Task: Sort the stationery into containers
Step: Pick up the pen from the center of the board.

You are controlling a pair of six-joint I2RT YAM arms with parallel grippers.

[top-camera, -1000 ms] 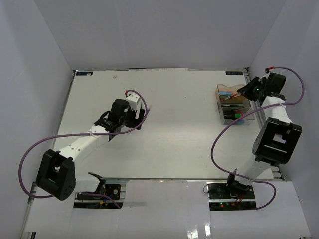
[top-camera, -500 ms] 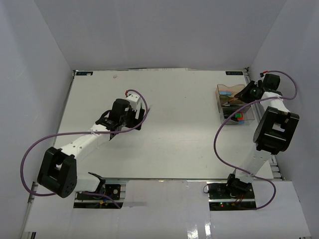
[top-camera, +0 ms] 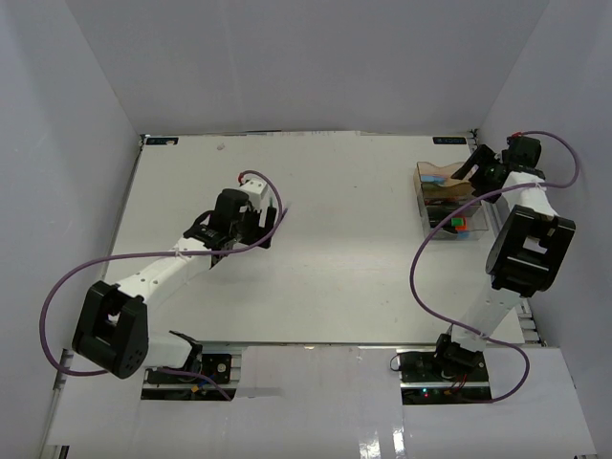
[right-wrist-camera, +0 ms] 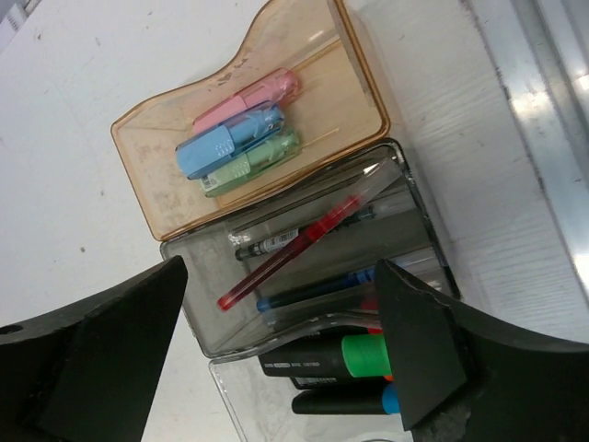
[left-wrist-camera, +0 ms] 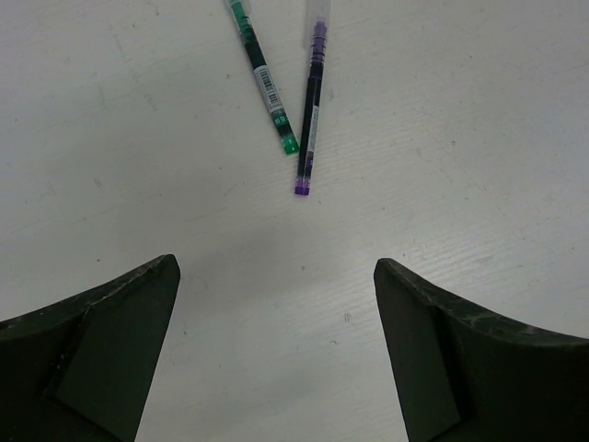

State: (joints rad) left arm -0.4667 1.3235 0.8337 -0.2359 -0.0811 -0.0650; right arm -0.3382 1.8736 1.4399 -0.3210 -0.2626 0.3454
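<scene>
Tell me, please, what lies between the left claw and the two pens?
Only bare table, in the left wrist view, from left claw to green pen and purple pen.

My left arm (top-camera: 161,273) stretches from its near-left base toward the far middle, with my left gripper (left-wrist-camera: 276,272) aimed downward, jaws spread wide. My right arm (top-camera: 521,251) folds up at the far right, and my right gripper (right-wrist-camera: 278,276) gapes just as wide.

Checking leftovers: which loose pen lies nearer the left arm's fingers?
The purple pen, right of the green pen; its lower tip reaches closer to the left fingers in the wrist view.
</scene>
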